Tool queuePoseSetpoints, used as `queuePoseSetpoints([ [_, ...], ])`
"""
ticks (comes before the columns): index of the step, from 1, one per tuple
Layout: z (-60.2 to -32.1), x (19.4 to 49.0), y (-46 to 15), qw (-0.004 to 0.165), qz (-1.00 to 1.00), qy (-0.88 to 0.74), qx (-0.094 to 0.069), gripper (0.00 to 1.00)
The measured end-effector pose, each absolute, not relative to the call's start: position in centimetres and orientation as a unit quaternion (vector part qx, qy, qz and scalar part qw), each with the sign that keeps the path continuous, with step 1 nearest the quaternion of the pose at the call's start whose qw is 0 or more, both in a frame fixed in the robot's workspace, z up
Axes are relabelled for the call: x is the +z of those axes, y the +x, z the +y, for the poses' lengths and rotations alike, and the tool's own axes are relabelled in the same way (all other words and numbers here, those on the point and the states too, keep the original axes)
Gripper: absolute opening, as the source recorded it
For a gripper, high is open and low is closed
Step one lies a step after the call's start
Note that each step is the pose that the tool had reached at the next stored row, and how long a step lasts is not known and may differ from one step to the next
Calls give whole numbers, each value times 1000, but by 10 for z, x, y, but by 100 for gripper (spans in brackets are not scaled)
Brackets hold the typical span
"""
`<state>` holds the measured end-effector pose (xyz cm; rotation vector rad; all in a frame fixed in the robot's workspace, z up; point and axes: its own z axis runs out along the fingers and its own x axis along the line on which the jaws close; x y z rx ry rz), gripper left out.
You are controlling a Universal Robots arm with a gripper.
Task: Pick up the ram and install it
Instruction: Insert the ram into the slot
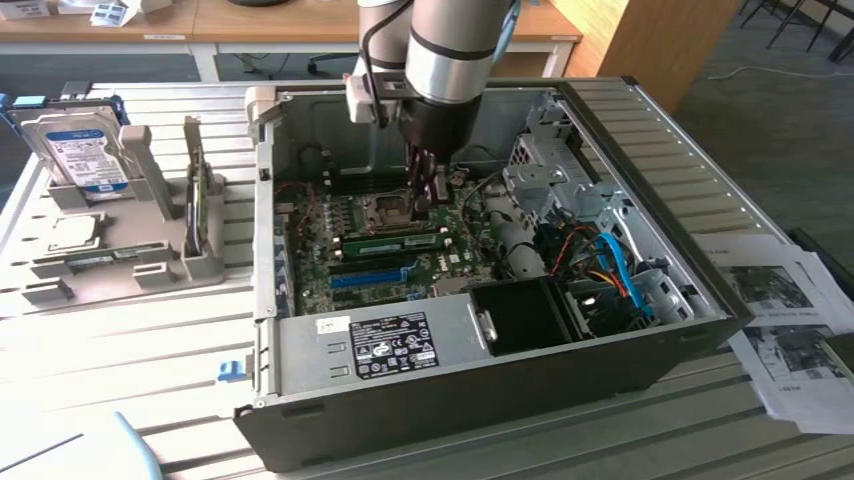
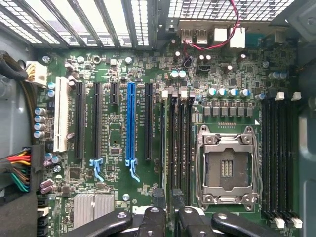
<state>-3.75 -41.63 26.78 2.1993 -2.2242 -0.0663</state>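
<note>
The two black fingers (image 2: 158, 198) stand apart with a clear gap between their tips, released rather than clamped on anything. The gap sits over the bank of black memory slots (image 2: 180, 148), a line-up that would let them straddle a stick standing on edge. In the exterior view the fingers hang at the end of the silver arm (image 1: 447, 50), low inside the case and just above the board.

The ram (image 1: 394, 241), a long, thin green circuit-board stick, stands on edge in a slot just beside them, between the square silver processor socket (image 1: 386, 210) and the long blue expansion slot (image 1: 367, 277). It looks seated, though I cannot tell whether its end clips have latched.

The dark grey metal computer case (image 1: 667, 215) lies on its side with the panel off, so the motherboard faces up and the arm can reach straight down to it. The case rests on a pale slatted table (image 1: 147, 350). There a grey plastic holder (image 1: 120, 260) props a hard drive (image 1: 83, 150) upright, probably so parts are easy to grasp. Printed sheets (image 1: 787, 300) lie by the case.
</note>
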Motion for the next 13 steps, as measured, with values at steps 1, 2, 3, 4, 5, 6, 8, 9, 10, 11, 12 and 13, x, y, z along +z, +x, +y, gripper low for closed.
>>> queuePoseSetpoints([
  [1,-416,268,-37,6,-711,703,-21,18],
  [2,-416,268,-37,6,-711,703,-21,18],
  [3,-416,268,-37,6,-711,703,-21,18],
  [4,-416,269,-37,6,-711,703,-21,18],
  [5,-416,269,-37,6,-711,703,-21,18],
  [6,-416,269,-37,7,-711,703,-21,18],
  [8,-416,270,-37,6,-711,703,-21,18],
  [9,-416,270,-37,6,-711,703,-21,18],
  [10,-416,271,-37,6,-711,703,-21,18],
  [11,-416,271,-37,6,-711,703,-21,18],
  [12,-416,272,-37,7,-711,703,-21,18],
  [13,-416,273,-37,6,-711,703,-21,18],
])
